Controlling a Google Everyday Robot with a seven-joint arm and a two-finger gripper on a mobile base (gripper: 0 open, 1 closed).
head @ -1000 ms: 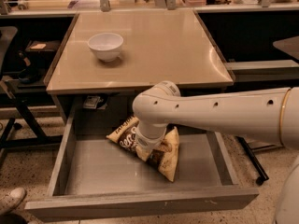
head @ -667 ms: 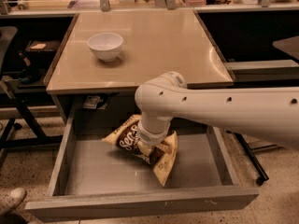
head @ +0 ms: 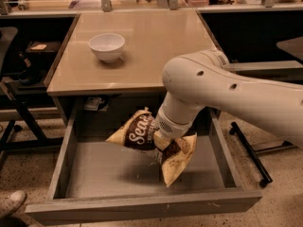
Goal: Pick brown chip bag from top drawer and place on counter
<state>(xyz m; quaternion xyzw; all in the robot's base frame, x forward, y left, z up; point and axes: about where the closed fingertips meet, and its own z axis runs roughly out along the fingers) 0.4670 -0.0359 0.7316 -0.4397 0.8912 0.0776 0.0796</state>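
Note:
The brown chip bag (head: 138, 134), dark brown and cream-yellow with white script, hangs tilted above the floor of the open top drawer (head: 142, 206), with its shadow on the grey floor beneath. My gripper (head: 162, 144) reaches down from the white arm (head: 222, 91) into the drawer and is shut on the bag's middle; its fingers are mostly hidden by the wrist and the bag. The beige counter (head: 156, 41) lies just behind and above the drawer.
A white bowl (head: 107, 46) stands on the counter's left part. A black chair and frame (head: 16, 84) stand to the left, and a shoe (head: 11, 203) is at the bottom left. A black leg with a caster (head: 250, 154) is right of the drawer.
The bag has risen off the drawer floor in my gripper, and the arm has lifted and swung a little to the right.

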